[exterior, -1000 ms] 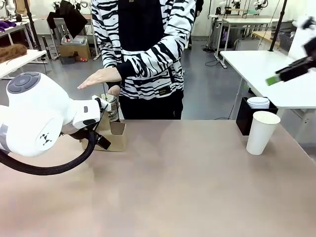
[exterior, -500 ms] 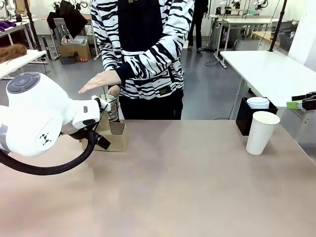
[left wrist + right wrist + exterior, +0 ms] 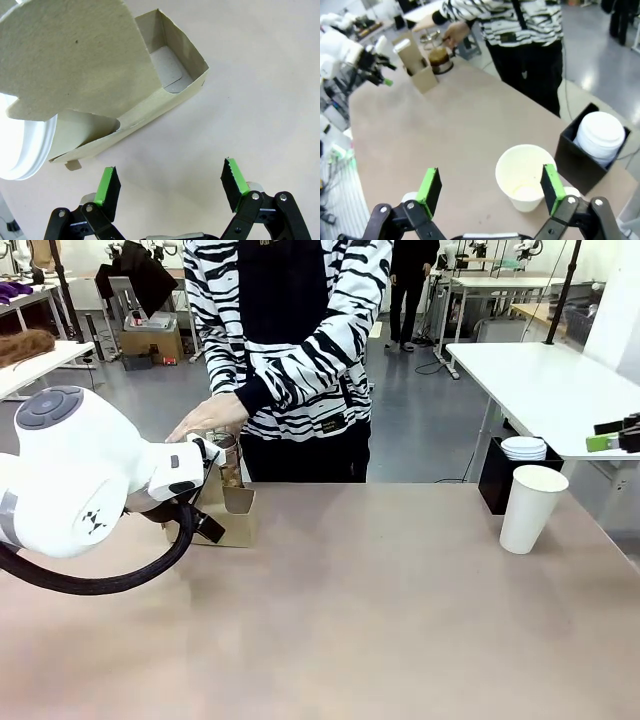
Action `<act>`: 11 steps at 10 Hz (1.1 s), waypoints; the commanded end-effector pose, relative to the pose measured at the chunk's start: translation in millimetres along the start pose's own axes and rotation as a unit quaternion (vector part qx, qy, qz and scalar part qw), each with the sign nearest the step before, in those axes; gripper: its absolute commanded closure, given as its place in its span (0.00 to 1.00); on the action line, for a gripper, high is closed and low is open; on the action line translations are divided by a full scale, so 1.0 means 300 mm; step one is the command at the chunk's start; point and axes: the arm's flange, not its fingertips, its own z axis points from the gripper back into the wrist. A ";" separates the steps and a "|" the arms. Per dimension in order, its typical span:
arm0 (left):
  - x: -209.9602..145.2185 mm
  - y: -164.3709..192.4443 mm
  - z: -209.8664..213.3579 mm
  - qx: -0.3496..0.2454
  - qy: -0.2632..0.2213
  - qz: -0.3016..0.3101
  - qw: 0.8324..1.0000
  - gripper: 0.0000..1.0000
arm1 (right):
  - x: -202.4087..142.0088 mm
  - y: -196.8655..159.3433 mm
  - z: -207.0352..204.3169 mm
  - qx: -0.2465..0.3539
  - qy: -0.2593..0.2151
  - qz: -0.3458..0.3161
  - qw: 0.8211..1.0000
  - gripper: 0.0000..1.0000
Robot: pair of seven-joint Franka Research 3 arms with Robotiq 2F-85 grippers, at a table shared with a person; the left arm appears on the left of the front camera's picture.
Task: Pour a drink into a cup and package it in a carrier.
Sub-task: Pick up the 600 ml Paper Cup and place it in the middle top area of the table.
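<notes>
At far left on the table point(image 3: 400, 620), the carrier point(image 3: 145, 114) stands just ahead of the left pincer point(image 3: 170, 172), jaws wide, empty. Thin cardboard: likely light, crushable; take it by the upright handle panel point(image 3: 75, 55). Right pincer point(image 3: 490, 172), equally wide, hangs to the right of the cup point(image 3: 520, 165).

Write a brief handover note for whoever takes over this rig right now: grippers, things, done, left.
Left gripper: open, empty, beside the carrier.
Right gripper: open, empty, to the right of the cup.
Cup: upright, empty, on the table's right side.
Press jug with the drink: behind the carrier, the person's hand on it.
Done: one lidded cup is in the carrier.
Left: pour, then set the cup in the carrier.
</notes>
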 end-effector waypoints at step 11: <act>0.000 0.000 0.001 -0.001 0.000 0.000 1.000 0.00 | -0.624 -0.244 -0.215 0.033 -0.183 0.087 0.979 0.00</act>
